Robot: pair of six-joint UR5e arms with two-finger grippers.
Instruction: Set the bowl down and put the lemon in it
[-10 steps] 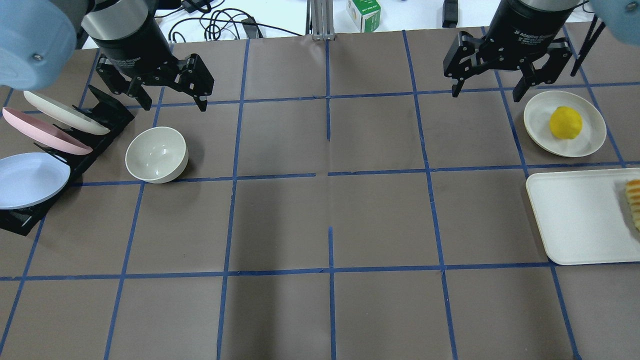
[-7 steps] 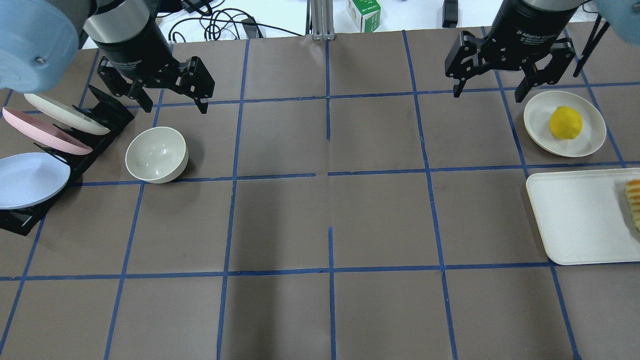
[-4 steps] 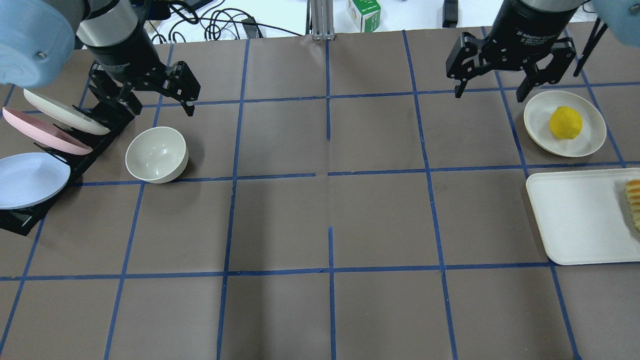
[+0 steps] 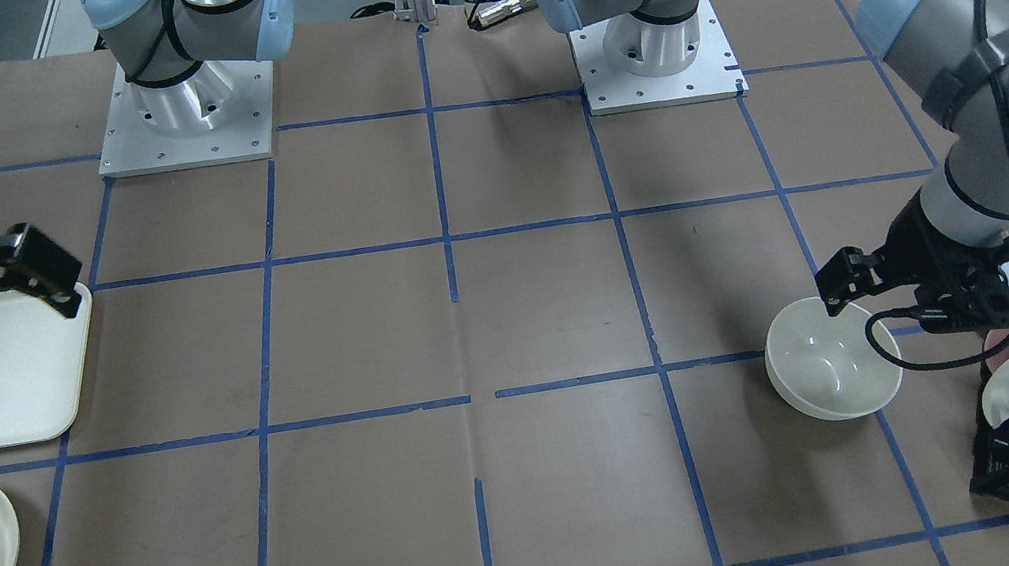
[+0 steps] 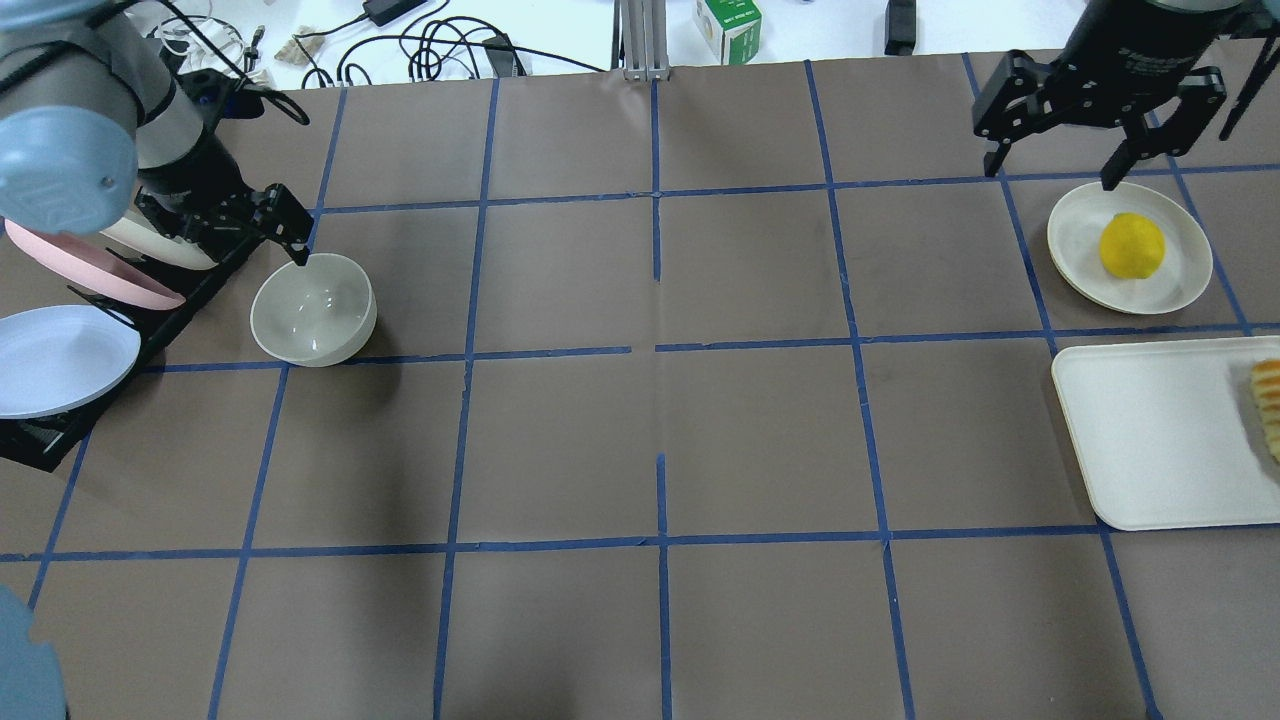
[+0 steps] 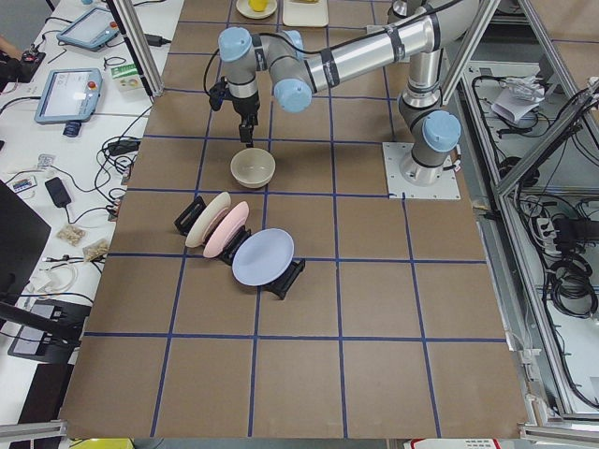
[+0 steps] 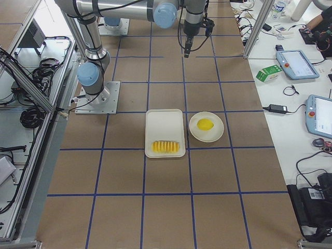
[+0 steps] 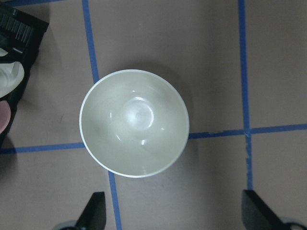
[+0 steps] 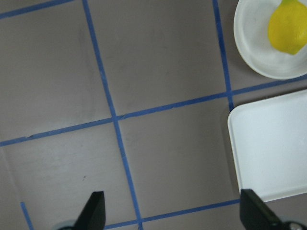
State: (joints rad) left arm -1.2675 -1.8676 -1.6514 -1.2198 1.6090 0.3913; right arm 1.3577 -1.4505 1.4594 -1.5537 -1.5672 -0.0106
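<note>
The cream-white bowl (image 5: 313,308) stands upright and empty on the table's left side, also in the front view (image 4: 830,358) and left wrist view (image 8: 134,122). My left gripper (image 5: 235,240) is open above the bowl's far-left rim, both fingertips well above the rim; it touches nothing. The lemon (image 5: 1131,245) lies on a flat cream plate (image 5: 1080,250) at the far right, also in the right wrist view (image 9: 288,31). My right gripper (image 5: 1050,178) is open and empty, hovering just behind the plate's left edge.
A black rack (image 5: 200,280) with cream, pink and light-blue plates (image 5: 60,355) stands left of the bowl, close to the left gripper. A cream tray (image 5: 1160,430) with a golden ridged bread roll lies in front of the lemon's plate. A green carton (image 5: 728,25) sits beyond the mat.
My left gripper has moved left and down toward the bowl's far rim, staying open. My right gripper has shifted right toward the lemon's plate, still open. Bowl and lemon have not moved.
</note>
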